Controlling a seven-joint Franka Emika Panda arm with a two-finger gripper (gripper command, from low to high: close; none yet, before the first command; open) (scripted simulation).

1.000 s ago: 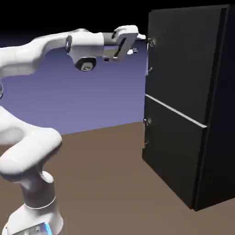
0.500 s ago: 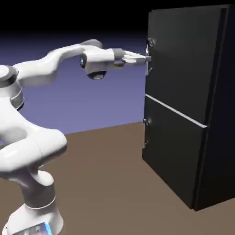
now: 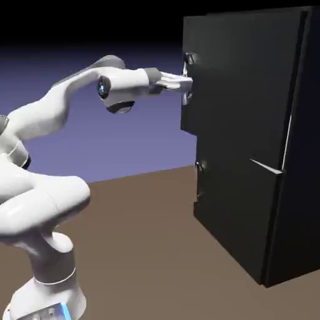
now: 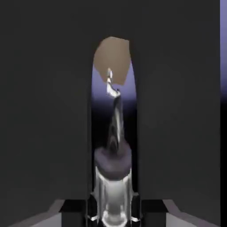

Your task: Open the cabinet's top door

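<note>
The top door's handle (image 3: 188,78) sits clamped between the fingers (image 3: 182,81).

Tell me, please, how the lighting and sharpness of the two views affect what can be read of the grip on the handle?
Exterior view: sharp; the black cabinet shows little detail, and the handle is tiny against the top door. Hand view: soft and dim, mostly dark panel, yet the bright handle shows large between the gripper tips.

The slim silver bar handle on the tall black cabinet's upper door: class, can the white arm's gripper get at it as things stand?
Yes, it seems so: the gripper is already shut on the slim silver bar handle, nothing blocks it, and the upper door stands slightly ajar.
</note>
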